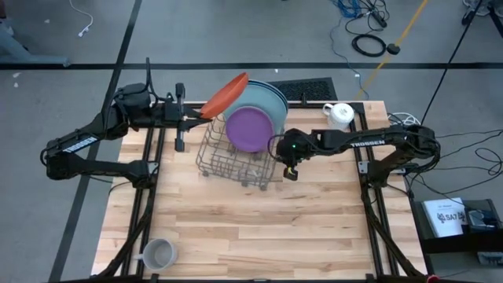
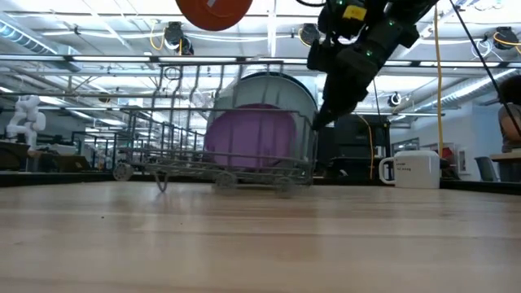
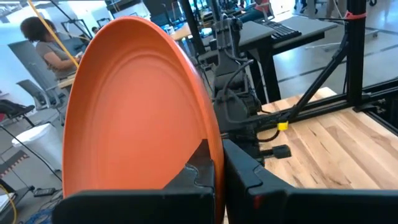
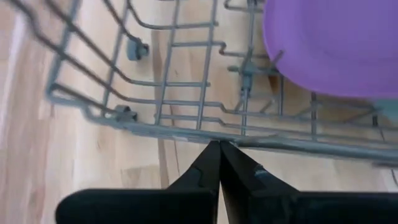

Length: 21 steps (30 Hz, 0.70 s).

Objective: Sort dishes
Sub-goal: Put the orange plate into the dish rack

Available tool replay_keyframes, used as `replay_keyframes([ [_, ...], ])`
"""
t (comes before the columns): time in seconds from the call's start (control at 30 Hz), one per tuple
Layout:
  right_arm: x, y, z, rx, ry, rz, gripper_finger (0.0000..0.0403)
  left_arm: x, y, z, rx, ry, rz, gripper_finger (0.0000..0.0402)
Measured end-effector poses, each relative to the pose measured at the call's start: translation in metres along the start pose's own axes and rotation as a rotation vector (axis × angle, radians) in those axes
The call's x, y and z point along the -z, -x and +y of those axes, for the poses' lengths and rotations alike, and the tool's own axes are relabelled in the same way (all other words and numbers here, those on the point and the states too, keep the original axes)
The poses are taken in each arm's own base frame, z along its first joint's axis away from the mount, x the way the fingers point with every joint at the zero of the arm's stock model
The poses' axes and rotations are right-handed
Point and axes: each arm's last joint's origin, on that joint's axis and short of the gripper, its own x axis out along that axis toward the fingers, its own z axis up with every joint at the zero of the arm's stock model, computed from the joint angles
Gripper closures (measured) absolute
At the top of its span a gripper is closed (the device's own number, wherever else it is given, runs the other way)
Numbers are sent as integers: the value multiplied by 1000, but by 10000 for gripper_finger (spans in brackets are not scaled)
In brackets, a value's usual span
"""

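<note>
A grey wire dish rack [image 1: 236, 157] stands on the wooden table. In it a purple plate [image 1: 250, 128] stands on edge, with larger light blue and grey plates [image 1: 267, 102] behind it. My left gripper [image 1: 201, 115] is shut on an orange plate [image 1: 228, 93], high above the rack's far left corner; the plate also shows at the top of the low view [image 2: 213, 12]. My right gripper [image 1: 288, 169] is shut at the rack's right side, its tips at the rack's top rim wire [image 4: 186, 130]. My left gripper pinches the orange plate's rim [image 3: 208, 146] between its two fingers, one finger on each face. The fingers come level from the table's left. The plate stands on edge, tilted, lifted clear of the rack. My right gripper is shut on the rack's top rim wire [image 4: 239, 143] on its right side, with only the fingertips [image 4: 211, 155] at the wire. The fingers slant down from the right and lie across the wire. The rack stands on the table.
A white mug [image 1: 339, 115] stands at the table's far right and a grey mug [image 1: 157, 253] near the front left corner. The near half of the table [image 1: 259, 228] is bare wood. A person sits in the room beyond [image 3: 46, 43].
</note>
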Motion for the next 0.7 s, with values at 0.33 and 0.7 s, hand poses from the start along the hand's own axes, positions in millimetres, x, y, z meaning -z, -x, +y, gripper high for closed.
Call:
replay_keyframes([
  [0.33,-25,45,26,146,318,-157,403,-1,0,0,-3,7,-8,398],
  [0.7,-15,59,9,204,803,20,370,-2,0,1,-7,21,-19,398],
])
